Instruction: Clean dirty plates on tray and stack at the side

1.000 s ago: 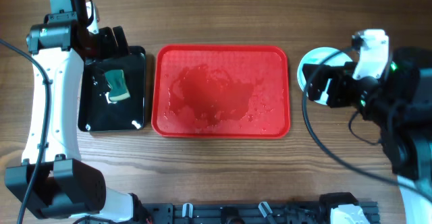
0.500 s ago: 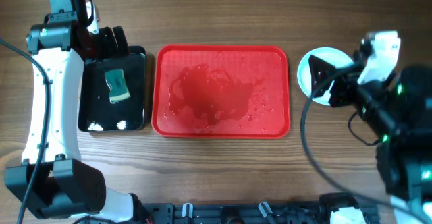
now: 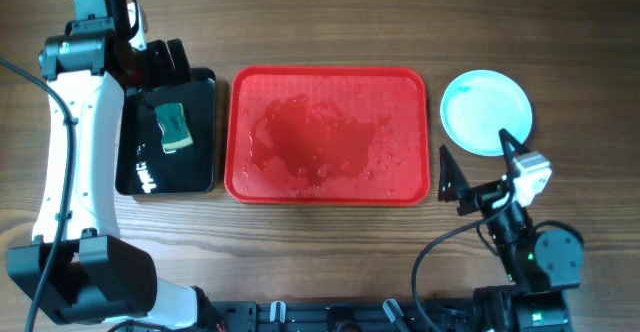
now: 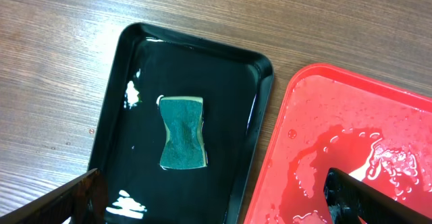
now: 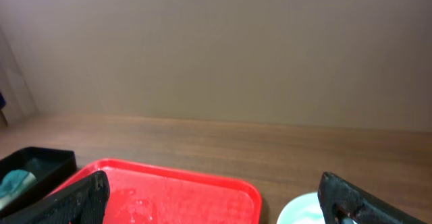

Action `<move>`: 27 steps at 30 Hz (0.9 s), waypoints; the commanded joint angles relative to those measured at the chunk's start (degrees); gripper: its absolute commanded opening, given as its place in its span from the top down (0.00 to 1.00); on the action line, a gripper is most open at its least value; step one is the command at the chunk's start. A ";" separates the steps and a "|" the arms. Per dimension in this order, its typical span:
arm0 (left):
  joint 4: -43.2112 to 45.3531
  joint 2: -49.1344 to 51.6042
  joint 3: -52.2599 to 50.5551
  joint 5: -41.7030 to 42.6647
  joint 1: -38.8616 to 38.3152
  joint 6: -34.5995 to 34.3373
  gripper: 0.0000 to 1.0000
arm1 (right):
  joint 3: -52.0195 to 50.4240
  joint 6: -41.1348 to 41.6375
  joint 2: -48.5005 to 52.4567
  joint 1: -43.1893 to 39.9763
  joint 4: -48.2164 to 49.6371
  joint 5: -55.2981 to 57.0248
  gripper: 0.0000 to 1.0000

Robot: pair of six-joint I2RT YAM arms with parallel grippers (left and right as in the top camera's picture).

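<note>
We saw the tray (image 3: 328,76) bare and wet, the plates (image 3: 486,112) apparently stacked on the counter (image 3: 330,257) beside it, only 1 face showing. Left fingers (image 4: 74,198) and right fingers (image 5: 84,197) hung released; we judged nothing left.

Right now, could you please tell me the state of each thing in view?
Tray: wet, no plates on it.
Plates: on the table beside the tray, only an aqua one showing, no smear.
Black tray: wet.
Sponge: lying flat in it, green side up.
Left gripper: open, empty.
Right gripper: open, empty.
</note>
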 commanded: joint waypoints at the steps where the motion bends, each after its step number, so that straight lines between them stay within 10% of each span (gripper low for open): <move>1: 0.07 0.44 0.22 0.72 0.02 0.22 0.00 | -4.79 0.52 -4.92 -0.20 3.13 -1.31 0.00; 27: 0.07 0.44 0.22 0.72 0.02 0.22 0.00 | -11.52 0.42 -10.93 -0.20 -2.49 -0.63 0.00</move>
